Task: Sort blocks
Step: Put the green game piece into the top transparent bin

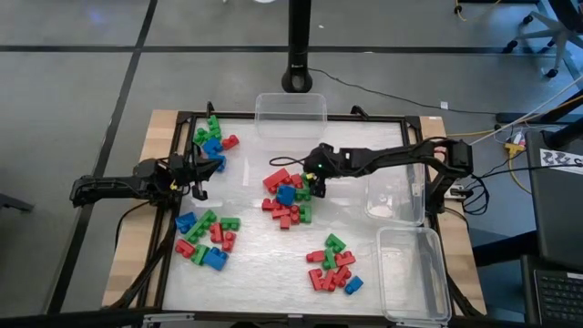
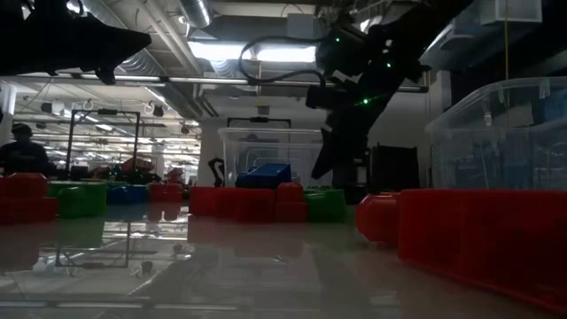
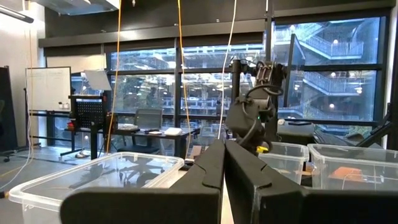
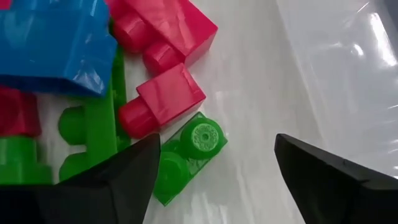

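Note:
Red, green and blue blocks lie in four heaps on the white table top. My right gripper [image 1: 311,189] stands open, slanting down over the right side of the middle heap [image 1: 285,202]. In the right wrist view a small green block [image 4: 188,154] lies on the table by one finger of my right gripper [image 4: 217,149], next to red blocks [image 4: 163,98] and a big blue block [image 4: 59,46]. Nothing sits between the fingers. My left gripper [image 1: 199,182] waits shut at the table's left side, its fingers [image 3: 214,174] held level above the table.
Other block heaps lie at the far left [image 1: 211,141], near left [image 1: 206,239] and near right [image 1: 333,268]. Clear tubs stand at the far edge [image 1: 291,114], at the right [image 1: 397,193] and at the near right corner [image 1: 413,273]. Bare table lies between the heaps.

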### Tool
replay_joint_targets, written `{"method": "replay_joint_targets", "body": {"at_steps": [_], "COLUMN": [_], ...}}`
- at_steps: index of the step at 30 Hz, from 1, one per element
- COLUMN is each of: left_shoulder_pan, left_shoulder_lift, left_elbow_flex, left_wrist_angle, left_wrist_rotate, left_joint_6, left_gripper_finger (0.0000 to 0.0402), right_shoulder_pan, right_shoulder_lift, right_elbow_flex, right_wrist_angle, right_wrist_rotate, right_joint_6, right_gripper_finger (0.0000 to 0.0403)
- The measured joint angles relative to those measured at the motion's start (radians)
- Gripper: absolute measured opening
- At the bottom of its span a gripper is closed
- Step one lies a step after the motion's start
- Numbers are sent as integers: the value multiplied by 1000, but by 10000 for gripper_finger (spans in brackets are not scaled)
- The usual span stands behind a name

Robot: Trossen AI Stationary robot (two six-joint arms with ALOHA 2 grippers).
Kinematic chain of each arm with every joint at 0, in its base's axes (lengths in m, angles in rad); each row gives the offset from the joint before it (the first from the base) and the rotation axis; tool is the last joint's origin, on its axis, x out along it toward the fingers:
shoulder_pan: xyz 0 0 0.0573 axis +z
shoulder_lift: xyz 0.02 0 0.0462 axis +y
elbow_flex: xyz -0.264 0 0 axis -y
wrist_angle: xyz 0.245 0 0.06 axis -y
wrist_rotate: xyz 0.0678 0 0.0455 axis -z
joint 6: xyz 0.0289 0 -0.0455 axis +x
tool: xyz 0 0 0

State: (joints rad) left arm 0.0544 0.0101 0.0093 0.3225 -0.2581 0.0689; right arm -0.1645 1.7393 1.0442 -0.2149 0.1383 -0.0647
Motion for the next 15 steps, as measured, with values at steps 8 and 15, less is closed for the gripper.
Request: {"method": "replay_joint_targets", "body": {"at_steps": [8, 15], "left_shoulder_pan": [0, 0], "left_shoulder_lift": [0, 0], "left_elbow_flex": [0, 0], "left_wrist_angle": [-4, -6], "left_wrist_rotate": [0, 0], "left_joint_6": [2, 10], "left_gripper_finger": [1, 1], "right_shoulder_pan": [0, 0], "right_shoulder_lift": [0, 0], "right_elbow_flex": [-57, -92], "right_wrist_angle": [104, 121], "right_wrist_rotate": [-3, 9], "right_joint_6": [40, 64], "right_gripper_finger": [314, 314]}}
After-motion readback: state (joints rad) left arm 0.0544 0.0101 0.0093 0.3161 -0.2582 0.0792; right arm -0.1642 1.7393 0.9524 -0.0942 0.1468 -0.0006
